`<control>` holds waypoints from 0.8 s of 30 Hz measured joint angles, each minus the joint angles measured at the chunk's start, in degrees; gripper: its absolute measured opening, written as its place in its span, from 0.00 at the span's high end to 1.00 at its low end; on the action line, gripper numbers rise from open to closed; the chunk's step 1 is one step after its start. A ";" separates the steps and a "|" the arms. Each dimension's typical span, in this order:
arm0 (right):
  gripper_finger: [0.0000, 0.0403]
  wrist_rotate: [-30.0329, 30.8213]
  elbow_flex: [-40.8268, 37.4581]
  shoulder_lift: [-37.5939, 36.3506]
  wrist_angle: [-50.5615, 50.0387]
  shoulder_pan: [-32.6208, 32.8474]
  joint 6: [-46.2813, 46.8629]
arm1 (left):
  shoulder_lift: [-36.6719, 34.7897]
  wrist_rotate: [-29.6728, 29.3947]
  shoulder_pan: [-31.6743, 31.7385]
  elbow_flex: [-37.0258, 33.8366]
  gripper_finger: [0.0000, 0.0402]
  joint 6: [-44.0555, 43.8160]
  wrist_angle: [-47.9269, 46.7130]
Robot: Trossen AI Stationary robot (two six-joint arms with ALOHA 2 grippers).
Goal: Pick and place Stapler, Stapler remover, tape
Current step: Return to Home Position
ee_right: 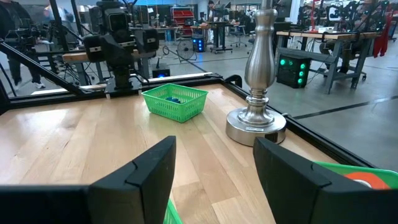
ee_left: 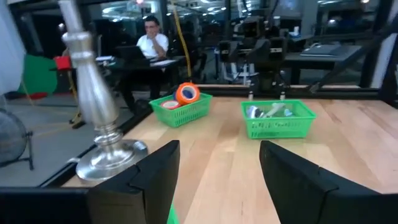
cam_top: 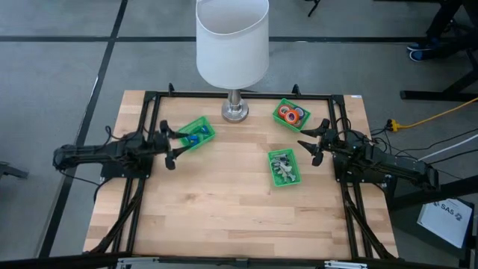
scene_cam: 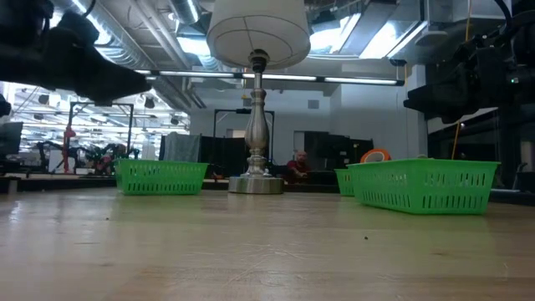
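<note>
Three green bins stand on the wooden table. The far-right bin (cam_top: 290,115) holds the ring-shaped tape rolls (cam_top: 290,114) in red and orange; an orange roll (ee_left: 186,93) shows in the left wrist view. The middle-right bin (cam_top: 283,167) holds silvery-grey claw-shaped pieces (ee_left: 268,112). The left bin (cam_top: 196,134) holds small blue pieces (ee_right: 173,98). My left gripper (cam_top: 169,144) is open and empty above the table beside the left bin. My right gripper (cam_top: 315,140) is open and empty between the two right bins.
A table lamp with a white shade (cam_top: 232,41) stands on its metal base (cam_top: 234,111) at the table's far middle. A black frame (cam_top: 246,96) runs around the table. The near half of the table (cam_top: 239,217) is bare wood. A person (ee_left: 152,43) sits in the room beyond.
</note>
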 joint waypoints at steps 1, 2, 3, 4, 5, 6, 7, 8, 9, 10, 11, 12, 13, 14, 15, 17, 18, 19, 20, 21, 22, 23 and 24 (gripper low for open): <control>0.45 -0.02 0.00 0.01 0.02 0.00 0.01 | -0.39 -0.27 -0.84 0.00 0.46 0.34 -0.06; 0.45 -0.02 0.00 0.01 0.00 0.01 0.01 | -0.60 -0.88 -1.78 0.00 0.46 0.40 0.03; 0.45 -0.01 -0.01 0.02 0.01 0.01 0.01 | -0.57 -1.47 -2.61 0.00 0.46 0.40 0.15; 0.45 -0.02 -0.02 0.02 0.00 0.02 0.02 | -0.46 -1.69 -3.42 0.00 0.46 0.53 0.11; 0.45 -0.02 0.00 0.02 0.01 0.02 0.02 | -0.49 -1.63 -4.26 0.00 0.46 1.49 0.13; 0.45 -0.02 0.00 0.02 0.00 0.02 0.01 | -0.54 -0.67 -5.10 0.00 0.46 2.97 0.02; 0.45 -0.01 0.00 0.01 0.00 0.02 0.01 | -0.73 1.37 -5.85 0.00 0.46 4.57 -0.30; 0.45 -0.02 0.00 0.00 0.01 0.02 0.02 | -1.11 3.44 -6.61 0.00 0.46 5.62 -0.62; 0.45 -0.02 -0.01 0.01 0.00 0.02 0.01 | -1.49 4.66 -7.27 0.00 0.46 6.18 -0.76; 0.45 -0.01 -0.01 0.00 0.00 0.02 0.01 | -1.63 5.10 -7.66 0.00 0.46 6.85 -0.86; 0.45 -0.02 -0.01 0.01 0.01 0.02 0.01 | -1.75 5.33 -8.02 0.00 0.46 7.68 -1.01; 0.45 -0.02 0.00 0.00 0.00 0.02 0.02 | -2.02 5.64 -8.29 0.00 0.46 8.36 -1.01; 0.45 -0.02 -0.02 0.02 0.02 0.02 0.00 | -2.21 5.88 -8.38 0.00 0.46 8.94 -1.02; 0.45 -0.02 -0.01 0.02 0.00 0.02 0.00 | -2.31 5.97 -8.32 0.00 0.46 9.56 -1.04; 0.45 0.00 0.00 0.00 0.00 0.02 0.02 | -2.30 6.21 -8.30 0.00 0.46 10.30 -1.12; 0.45 -0.02 -0.02 0.02 0.00 0.02 0.02 | -2.31 7.44 -8.31 0.00 0.46 11.40 -1.36; 0.45 -0.02 0.00 0.00 0.00 0.02 0.01 | -2.30 7.76 -8.31 0.00 0.46 11.62 -1.42; 0.45 -0.02 0.00 0.01 0.01 0.01 0.01 | -2.31 7.94 -8.25 0.00 0.46 11.57 -1.43; 0.45 -0.02 0.00 0.02 0.01 0.02 0.02 | -2.29 8.14 -8.25 0.00 0.46 11.03 -1.46; 0.45 -0.02 0.00 0.02 0.00 0.02 0.00 | -2.29 8.22 -8.25 0.00 0.46 10.19 -1.49; 0.45 -0.01 0.00 0.01 0.01 0.02 0.02 | -2.29 8.25 -8.25 0.00 0.46 9.10 -1.49; 0.45 -0.01 -0.01 0.00 0.00 0.02 0.02 | -2.29 8.25 -8.25 0.00 0.46 7.78 -1.49; 0.45 -0.02 -0.01 0.01 0.00 0.02 0.02 | -2.29 8.29 -8.25 0.00 0.46 6.39 -1.49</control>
